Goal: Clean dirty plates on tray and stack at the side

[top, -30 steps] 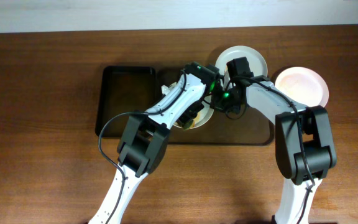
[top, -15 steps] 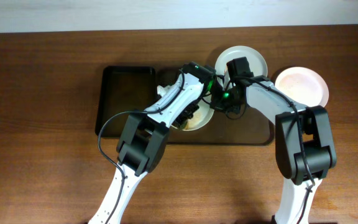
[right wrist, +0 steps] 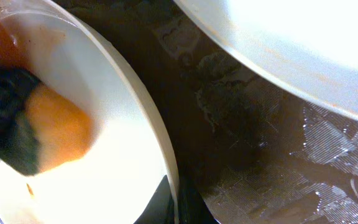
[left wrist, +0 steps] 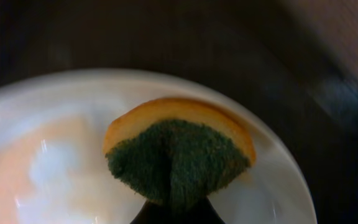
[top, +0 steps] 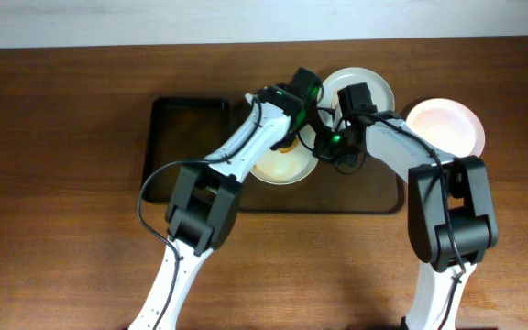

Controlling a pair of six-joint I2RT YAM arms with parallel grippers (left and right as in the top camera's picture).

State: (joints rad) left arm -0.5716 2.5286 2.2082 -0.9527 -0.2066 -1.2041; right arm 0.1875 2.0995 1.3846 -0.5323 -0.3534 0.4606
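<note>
A white plate (top: 282, 165) lies on the dark tray (top: 374, 192). My left gripper (top: 293, 128) is shut on a sponge (left wrist: 178, 155), green face and orange back, pressed on the plate (left wrist: 73, 155) near its far rim. My right gripper (top: 324, 151) is shut on the plate's right rim (right wrist: 166, 168); the sponge (right wrist: 48, 134) shows in the right wrist view too. A second white plate (top: 360, 87) sits at the tray's far end, also seen in the right wrist view (right wrist: 291, 43). A pinkish plate (top: 444, 126) rests on the table to the right.
A black bin (top: 186, 147) adjoins the tray on the left. The wooden table (top: 62, 229) spreads all round. The two arms meet closely over the tray's middle.
My left gripper has moved with the sponge from the plate's near middle up to its far rim. Food bits seen on the plate earlier still show. The right arm has held still.
</note>
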